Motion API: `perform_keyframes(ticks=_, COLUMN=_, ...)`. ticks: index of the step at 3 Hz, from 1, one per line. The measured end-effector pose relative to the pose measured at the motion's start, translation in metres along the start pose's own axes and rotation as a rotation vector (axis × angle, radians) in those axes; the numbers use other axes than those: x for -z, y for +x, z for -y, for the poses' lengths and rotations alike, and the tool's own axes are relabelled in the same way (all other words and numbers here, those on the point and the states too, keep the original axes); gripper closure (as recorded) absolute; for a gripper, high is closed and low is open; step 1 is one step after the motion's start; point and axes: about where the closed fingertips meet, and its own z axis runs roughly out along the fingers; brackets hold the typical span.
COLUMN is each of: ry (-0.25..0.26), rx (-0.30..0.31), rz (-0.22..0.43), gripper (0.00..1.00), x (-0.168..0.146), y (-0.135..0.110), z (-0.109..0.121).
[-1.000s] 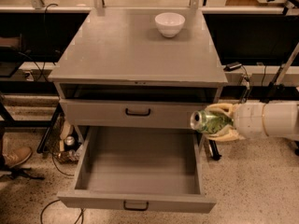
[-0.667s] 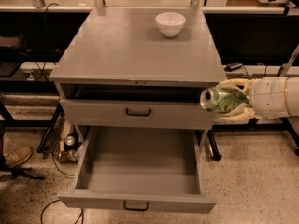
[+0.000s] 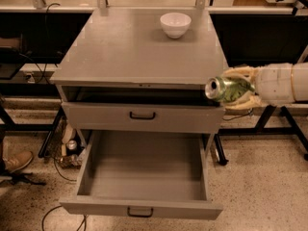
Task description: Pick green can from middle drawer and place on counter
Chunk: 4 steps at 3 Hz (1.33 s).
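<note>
The green can (image 3: 227, 89) lies on its side in my gripper (image 3: 238, 89), silver rim pointing left. My gripper is shut on it with cream-coloured fingers (image 3: 243, 73) above and below. It hangs in the air just off the right front corner of the cabinet, at about the level of the counter's (image 3: 134, 52) edge. The middle drawer (image 3: 144, 170) is pulled wide open below and holds nothing. Its dark handle (image 3: 140, 211) faces the front.
A white bowl (image 3: 175, 24) stands at the back of the counter, right of centre. The upper drawer (image 3: 142, 115) is shut. Dark table legs (image 3: 269, 117) and cables stand right of the cabinet. A shoe (image 3: 17, 161) shows at the left.
My gripper has lifted the green can upward and slightly right, from beside the upper drawer's front to about counter height.
</note>
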Motion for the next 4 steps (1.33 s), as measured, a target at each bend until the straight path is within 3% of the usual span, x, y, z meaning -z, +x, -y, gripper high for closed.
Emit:
perform_keyframes(ticks=1, ry=-0.115, rx=0.053, rz=0.074, gripper=1.0, x=-0.034, y=0.014, z=0.022)
perform_keyframes(ticks=2, ry=-0.206, rx=0.149, rz=0.07, gripper=1.0, x=-0.059, y=0.01, z=0.058)
perform_keyframes(ticks=3, ry=-0.169, rx=0.241, rz=0.013, gripper=1.0, x=-0.057, y=0.004, z=0.112)
perform_keyframes(ticks=4, ry=-0.153, rx=0.299, rz=-0.048, gripper=1.0, x=-0.061, y=-0.001, z=0.15)
